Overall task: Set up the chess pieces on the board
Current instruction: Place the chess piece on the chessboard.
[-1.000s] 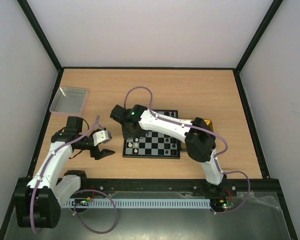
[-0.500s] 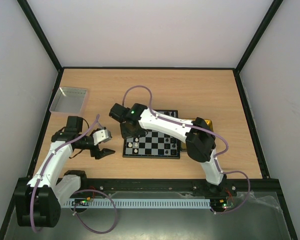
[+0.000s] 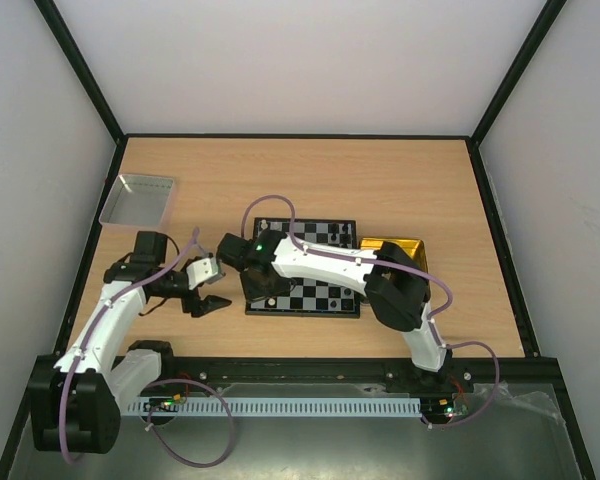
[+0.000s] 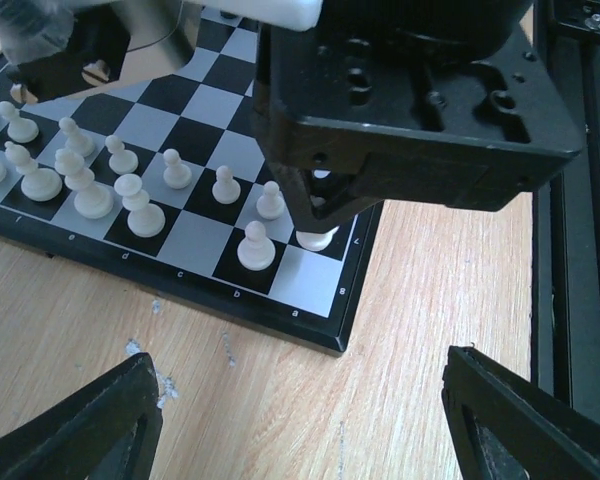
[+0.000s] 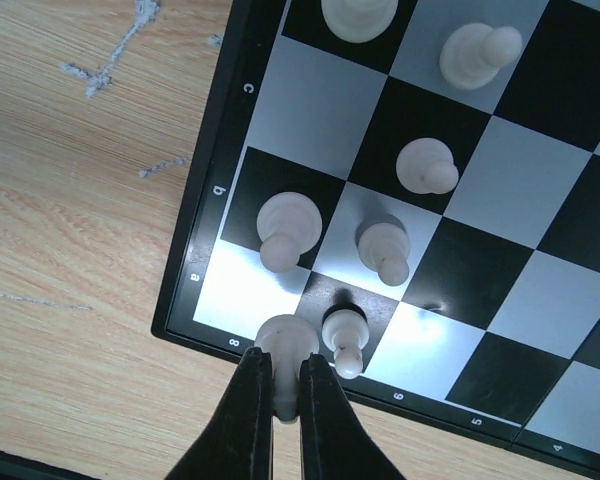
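Top external view: left jaws parted wide and empty above wooden desk, just left of small black-and-white checkered chessboard. Right jaws clamped on cream chess piece at board's near-left corner, beside other cream pieces.

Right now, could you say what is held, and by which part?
The right gripper pinches a tiny white chess piece by its upper part; the left gripper holds nothing.
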Robot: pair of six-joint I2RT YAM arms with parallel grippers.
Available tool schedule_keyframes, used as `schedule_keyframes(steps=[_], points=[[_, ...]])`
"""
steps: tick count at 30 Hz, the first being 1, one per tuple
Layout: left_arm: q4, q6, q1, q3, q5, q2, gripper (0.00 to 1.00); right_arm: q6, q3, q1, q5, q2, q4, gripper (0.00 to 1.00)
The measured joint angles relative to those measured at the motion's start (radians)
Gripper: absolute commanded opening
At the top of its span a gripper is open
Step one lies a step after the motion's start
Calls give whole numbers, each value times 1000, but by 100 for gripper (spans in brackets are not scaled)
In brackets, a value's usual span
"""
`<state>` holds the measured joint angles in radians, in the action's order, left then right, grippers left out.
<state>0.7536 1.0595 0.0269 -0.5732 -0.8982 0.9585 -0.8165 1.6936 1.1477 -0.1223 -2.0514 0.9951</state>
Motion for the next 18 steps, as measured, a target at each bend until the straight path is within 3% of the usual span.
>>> schedule_keyframes(steps=[18], points=[[-14, -24, -30, 0, -1, -14, 78, -3, -19, -3, -10, -3, -46, 2]])
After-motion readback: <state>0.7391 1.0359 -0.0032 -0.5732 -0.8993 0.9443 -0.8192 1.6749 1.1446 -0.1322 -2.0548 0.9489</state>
